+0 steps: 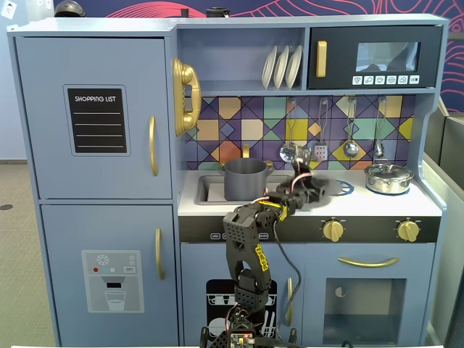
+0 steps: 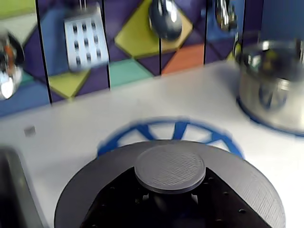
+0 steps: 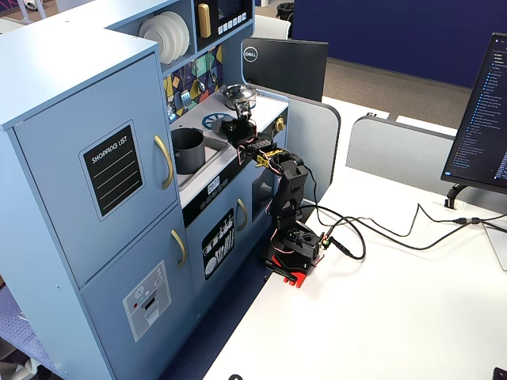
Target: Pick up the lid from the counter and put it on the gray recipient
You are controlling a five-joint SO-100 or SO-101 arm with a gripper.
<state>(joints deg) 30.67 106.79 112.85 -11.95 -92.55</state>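
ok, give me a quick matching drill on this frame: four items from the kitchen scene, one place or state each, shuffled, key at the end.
Items:
1. lid
2. gray recipient
3. shiny silver pot
4. white plates

Places or states:
A. standing on edge on the upper shelf
B. on the counter at the far right of a fixed view, its own lid on
C. in the sink recess, open on top
D. over the blue burner ring, at the gripper

Pairs: 1-D, 2-C, 3-B, 4-A
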